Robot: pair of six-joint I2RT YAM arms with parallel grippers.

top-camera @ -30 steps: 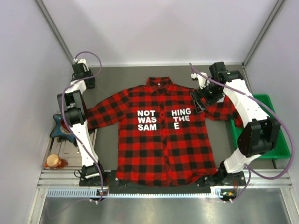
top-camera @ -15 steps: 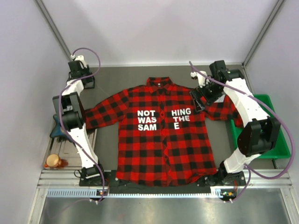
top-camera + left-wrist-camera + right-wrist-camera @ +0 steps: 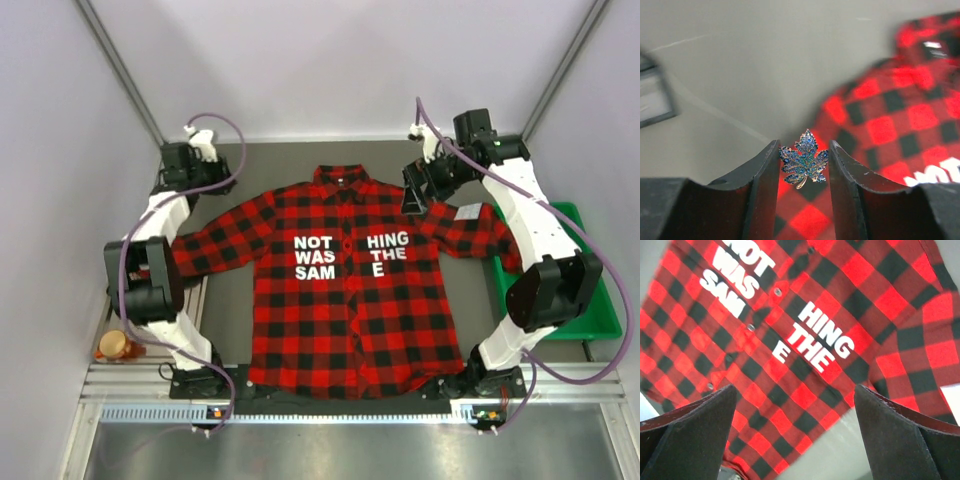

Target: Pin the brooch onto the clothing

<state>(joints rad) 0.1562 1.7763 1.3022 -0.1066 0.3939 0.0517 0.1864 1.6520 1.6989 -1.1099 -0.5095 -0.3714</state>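
Pinching brooch (image 3: 804,159) between left fingers (image 3: 764,190), upright

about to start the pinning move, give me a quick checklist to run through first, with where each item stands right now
1. Brooch held in the left gripper: ok, clamped between both fingers.
2. Brooch's pin side and clasp ready: cannot tell, only the jewelled face shows.
3. Shirt spread flat, front up: ok, lettering readable.
4. Left gripper over the shirt: not ok, the top view has it above bare table, beyond the sleeve.
5. Right gripper free to steady the fabric: ok, open and empty above the chest lettering.
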